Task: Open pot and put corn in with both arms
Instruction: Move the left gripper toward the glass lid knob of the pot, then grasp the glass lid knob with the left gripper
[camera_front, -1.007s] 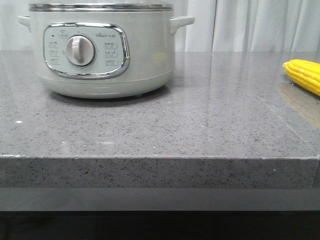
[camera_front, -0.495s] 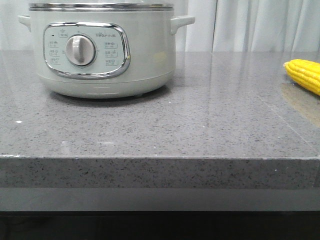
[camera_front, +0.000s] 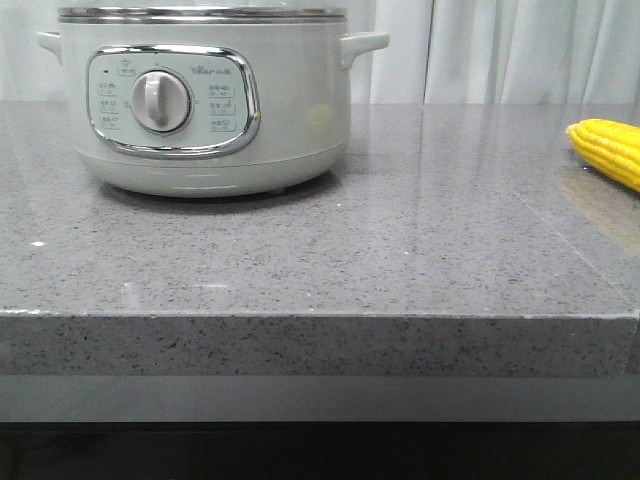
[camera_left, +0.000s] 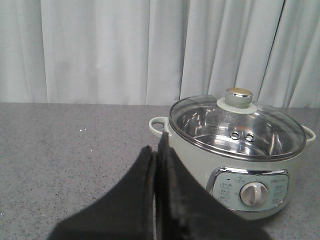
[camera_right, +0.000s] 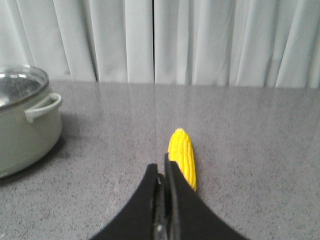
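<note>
The pale green-grey pot (camera_front: 205, 100) stands at the back left of the grey stone counter, its dial facing me. Its glass lid (camera_left: 237, 125) with a round knob (camera_left: 238, 96) sits on the steel rim. The yellow corn (camera_front: 607, 150) lies on the counter at the far right. My left gripper (camera_left: 156, 150) is shut and empty, short of the pot's side handle. In the right wrist view my right gripper (camera_right: 162, 170) is shut and empty, just short of the corn (camera_right: 182, 157). Neither gripper shows in the front view.
White curtains (camera_front: 500, 50) hang behind the counter. The counter's front edge (camera_front: 320, 315) runs across the front view. Bare grey stone (camera_front: 420, 220) lies between the pot and the corn.
</note>
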